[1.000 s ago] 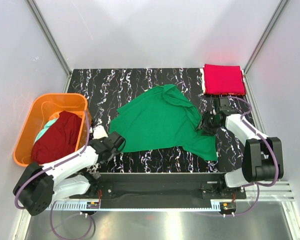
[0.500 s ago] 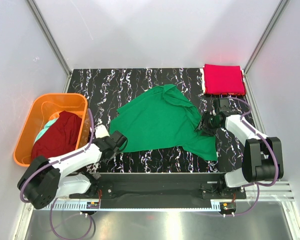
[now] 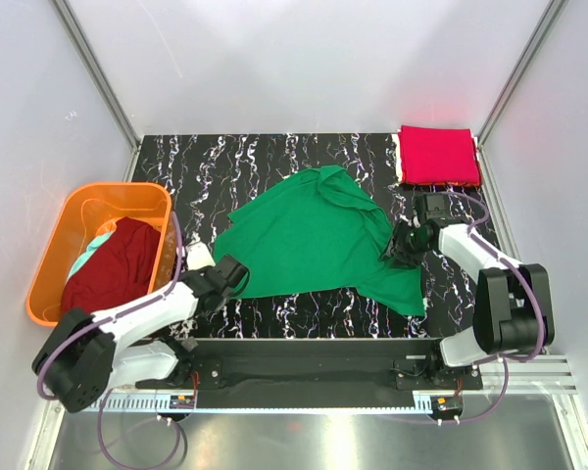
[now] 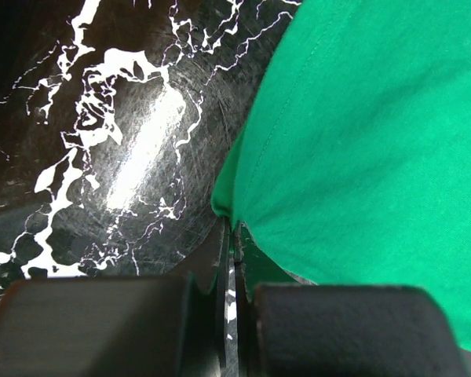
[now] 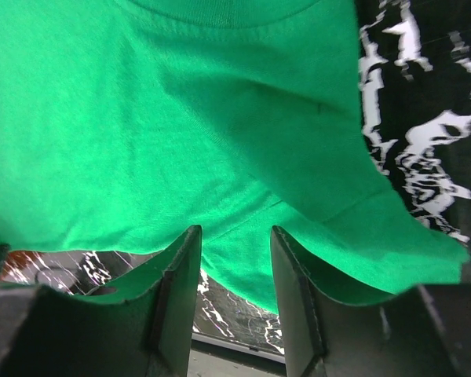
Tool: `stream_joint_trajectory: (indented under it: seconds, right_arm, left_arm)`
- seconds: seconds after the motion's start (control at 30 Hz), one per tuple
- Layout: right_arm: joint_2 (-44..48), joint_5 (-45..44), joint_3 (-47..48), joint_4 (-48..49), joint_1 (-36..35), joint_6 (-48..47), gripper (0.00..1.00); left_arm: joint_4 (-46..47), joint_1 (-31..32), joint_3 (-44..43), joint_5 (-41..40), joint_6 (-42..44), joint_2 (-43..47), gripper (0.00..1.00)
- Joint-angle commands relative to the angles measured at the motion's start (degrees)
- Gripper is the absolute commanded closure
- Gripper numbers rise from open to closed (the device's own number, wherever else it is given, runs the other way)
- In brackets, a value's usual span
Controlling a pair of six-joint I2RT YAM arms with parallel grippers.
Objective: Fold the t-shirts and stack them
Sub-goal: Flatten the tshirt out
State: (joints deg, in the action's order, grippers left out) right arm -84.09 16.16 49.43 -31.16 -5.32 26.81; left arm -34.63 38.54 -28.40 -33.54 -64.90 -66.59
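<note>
Green t-shirt (image 3: 309, 240): lay spread, somewhat rumpled, across the middle of the black marbled table (image 3: 206, 166), with one sleeve reaching toward the near right.
Left gripper (image 4: 231, 236): sat at the shirt's near-left corner, fingers pressed together on the hem, low against the table.
Right gripper (image 5: 235, 251): sat at the shirt's right side, fingers apart, with green cloth lying beneath them.
Red t-shirt (image 3: 438, 155): lay folded in a neat square at the far right corner of the table.
Maroon t-shirt (image 3: 113, 269): lay bunched in the orange basket (image 3: 49, 274), left of the table.
Pale teal garment (image 3: 96, 245): lay in the same basket, partly under the maroon one.
</note>
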Motion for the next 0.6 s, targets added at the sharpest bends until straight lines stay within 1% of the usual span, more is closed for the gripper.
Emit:
stream_joint_trajectory:
  seconds: [0.0, 0.07, 0.17, 0.23, 0.27, 0.4, 0.43, 0.47, 0.5, 0.53, 0.57]
  right_arm:
    - [-3.1, 1.0, -0.7, 0.9, -2.1, -0.5, 0.53]
    - [-4.8, 0.8, -1.0, 2.7, -3.2, 0.3, 0.56]
    - [-9.8, 1.1, -0.1, 5.0, -5.5, 1.8, 0.59]
    - [-11.9, 1.7, 1.1, 6.0, -7.0, 3.1, 0.60]
    - [-14.0, 2.3, 2.0, 6.8, -9.0, 3.2, 0.60]
    - [-15.3, 8.8, 6.1, 8.0, -10.3, 4.2, 0.59]
    - [-14.4, 6.9, 6.9, 6.8, -10.3, 3.3, 0.58]
    - [-11.8, 4.2, 7.5, 3.0, -10.3, 2.7, 0.57]
    - [-10.1, -1.7, 8.2, 0.8, -10.2, 2.1, 0.54]
    - [-8.2, -4.4, 8.3, -3.5, -10.2, 1.6, 0.51]
    - [-3.8, -6.4, 7.8, -5.3, -10.1, 1.8, 0.48]
  left_arm:
    - [-3.4, -0.1, -1.9, -1.2, 2.0, 5.7, 1.00]
    - [-6.2, 0.2, -3.4, -2.1, 1.6, 8.7, 1.00]
    - [-10.7, 0.5, -5.4, -4.6, 1.8, 16.3, 1.00]
    - [-13.6, 0.5, -6.3, -5.5, 1.5, 18.2, 1.00]
    - [-14.4, 0.6, -6.9, -5.9, 1.2, 19.0, 1.00]
    - [-12.9, 0.6, -7.0, -5.9, 2.1, 19.9, 1.00]
    - [-12.5, 0.6, -6.9, -5.7, 2.1, 19.2, 1.00]
    - [-12.1, 0.6, -7.0, -5.6, 2.3, 18.8, 1.00]
    - [-12.0, 0.6, -7.1, -5.6, 2.3, 18.5, 1.00]
    - [-11.8, 0.6, -7.1, -5.7, 2.4, 18.2, 1.00]
    - [-11.5, 0.6, -7.2, -5.7, 2.9, 18.2, 1.00]
